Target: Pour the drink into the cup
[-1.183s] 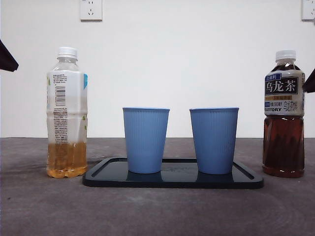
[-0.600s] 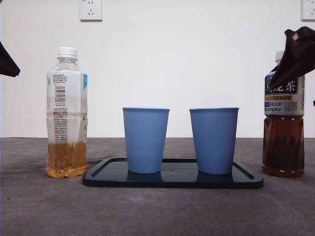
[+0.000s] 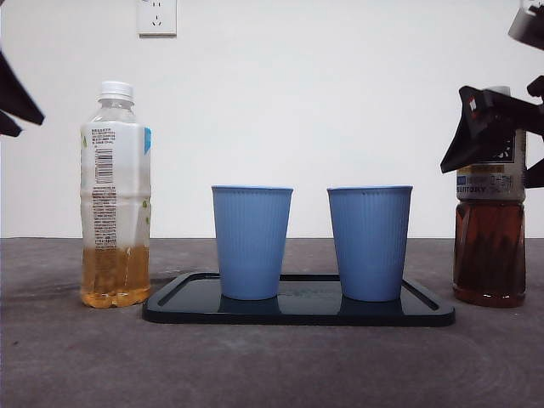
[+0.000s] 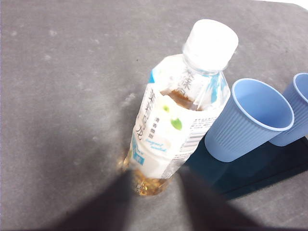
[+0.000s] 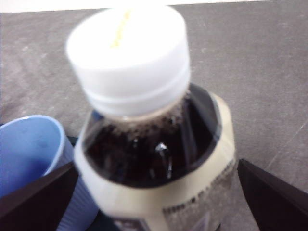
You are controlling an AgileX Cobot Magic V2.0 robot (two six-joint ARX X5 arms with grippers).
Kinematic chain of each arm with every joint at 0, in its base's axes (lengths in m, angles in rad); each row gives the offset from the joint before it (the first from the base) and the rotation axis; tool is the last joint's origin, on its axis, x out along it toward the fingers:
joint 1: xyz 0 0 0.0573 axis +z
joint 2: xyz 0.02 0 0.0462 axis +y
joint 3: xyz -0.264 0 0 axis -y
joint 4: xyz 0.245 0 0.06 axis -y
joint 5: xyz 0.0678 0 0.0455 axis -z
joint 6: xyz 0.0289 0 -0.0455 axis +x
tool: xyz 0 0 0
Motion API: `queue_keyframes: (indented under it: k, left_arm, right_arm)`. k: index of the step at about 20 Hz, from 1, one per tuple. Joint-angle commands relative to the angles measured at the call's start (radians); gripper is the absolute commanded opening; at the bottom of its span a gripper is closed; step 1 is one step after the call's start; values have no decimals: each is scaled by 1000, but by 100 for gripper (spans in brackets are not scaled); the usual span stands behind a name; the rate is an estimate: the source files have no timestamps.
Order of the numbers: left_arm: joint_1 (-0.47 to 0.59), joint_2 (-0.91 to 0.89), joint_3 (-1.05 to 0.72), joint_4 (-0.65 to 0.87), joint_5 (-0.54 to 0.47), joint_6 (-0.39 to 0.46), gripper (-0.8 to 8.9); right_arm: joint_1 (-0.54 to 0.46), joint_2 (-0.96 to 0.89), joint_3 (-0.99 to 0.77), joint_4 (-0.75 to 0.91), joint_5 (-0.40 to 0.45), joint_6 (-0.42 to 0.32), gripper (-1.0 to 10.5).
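Right pincer point(image 5: 154, 202) is straddling the upright tea bottle point(image 5: 154, 159) at label height, jaws apart; left pincer point(image 4: 154, 202) is waiting, open.

A plain white wall point(image 3: 340, 102) fills the back, evenly lit, no shadows to speak of. A white power socket point(image 3: 157, 16) sits high on it toward the left, a second socket point(image 3: 532, 15) just clipping the top right corner. Below, the dark grey worktop point(image 3: 255, 365) runs right up to the wall, matte and faintly scuffed.
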Motion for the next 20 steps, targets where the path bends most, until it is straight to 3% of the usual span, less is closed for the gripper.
queue_keyframes:
  k: [1, 3, 8, 14, 16, 20]
  left_arm:
    - [-2, 7, 10, 16, 2, 4, 400]
    - [-2, 7, 10, 16, 2, 0, 418]
    - [-2, 7, 10, 17, 3, 0, 449]
    - [-2, 7, 10, 24, 3, 0, 477]
    - [-2, 7, 10, 31, 2, 0, 476]
    - [-2, 7, 10, 39, 3, 0, 468]
  right_arm:
    - [4, 32, 12, 39, 5, -12, 600]
    - [4, 48, 12, 55, 5, -13, 553]
    - [4, 90, 12, 89, 4, -15, 256]
    - [4, 88, 16, 82, 24, -15, 211]
    - [4, 50, 51, -17, 64, -23, 211]
    - [32, -1, 250, -419, 163, -113, 212]
